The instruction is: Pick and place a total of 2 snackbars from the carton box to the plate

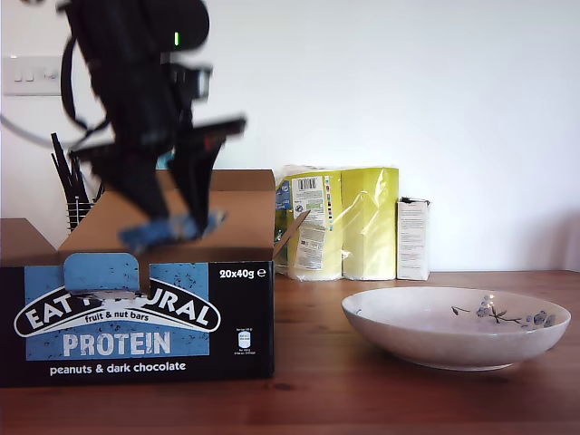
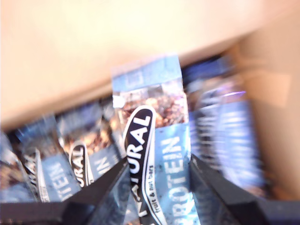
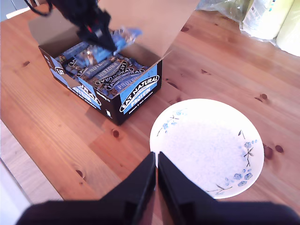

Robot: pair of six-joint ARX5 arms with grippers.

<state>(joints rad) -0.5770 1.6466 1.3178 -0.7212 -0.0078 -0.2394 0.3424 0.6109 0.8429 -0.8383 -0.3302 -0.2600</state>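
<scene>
My first gripper [image 2: 159,164] is shut on a blue-wrapped snackbar [image 2: 157,101], and both are blurred by motion. In the exterior view that snackbar [image 1: 163,230] hangs just above the open carton box [image 1: 136,335] at the view's left, with my first gripper [image 1: 177,222] around it. Several more snackbars [image 3: 105,72] lie packed inside the carton box [image 3: 136,91]. The off-white plate [image 1: 408,313] with a blue floral sprig stands at the exterior view's right with nothing on it. My second gripper [image 3: 157,173] is shut on nothing, hovering high over the near rim of the plate [image 3: 206,140].
Yellow wrapped packs [image 1: 349,222] and a small white carton [image 1: 413,238] stand against the wall behind the plate. A holder with dark pens [image 1: 74,195] sits behind the box. The wooden table [image 1: 308,381] runs under everything.
</scene>
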